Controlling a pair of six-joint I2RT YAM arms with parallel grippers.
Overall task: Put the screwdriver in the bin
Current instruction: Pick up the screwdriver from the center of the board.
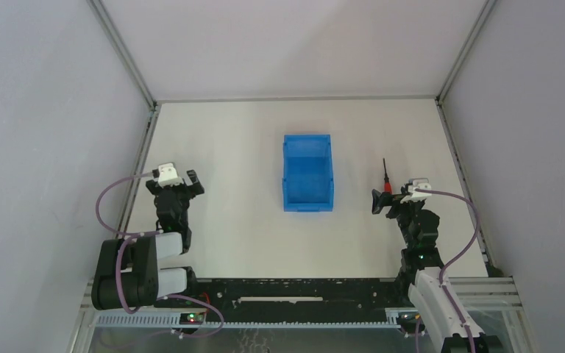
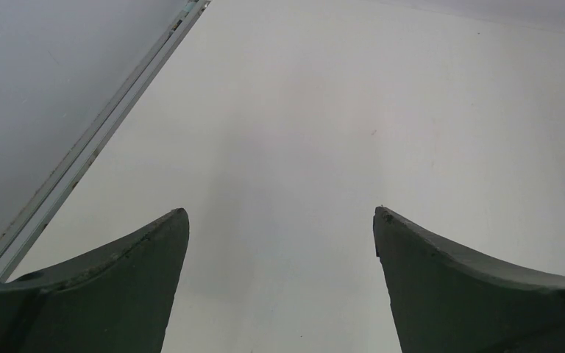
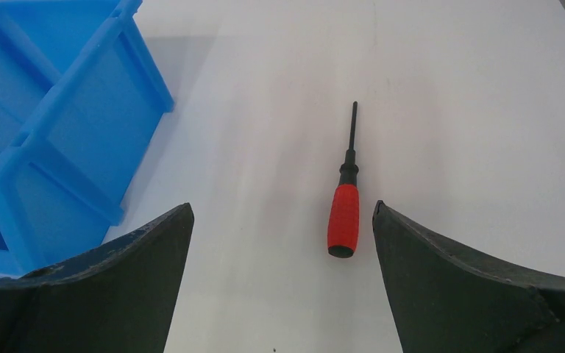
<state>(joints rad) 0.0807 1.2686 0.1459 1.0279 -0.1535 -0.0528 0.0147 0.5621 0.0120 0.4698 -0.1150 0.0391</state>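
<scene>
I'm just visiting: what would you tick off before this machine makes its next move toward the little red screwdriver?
1. Right gripper open: ok, fingers wide apart, holding nothing.
2. Screwdriver free to grab: ok, lying flat on the table, touching nothing else.
3. Screwdriver centred between the fingers: not ok, its handle sits close to one finger.
4. Blue bin ready: ok, upright, open-topped, looks empty.
5. Left gripper out of the way: ok, open, on the far side of the bin from the screwdriver.
6. Height above the screwdriver: cannot tell.
</scene>
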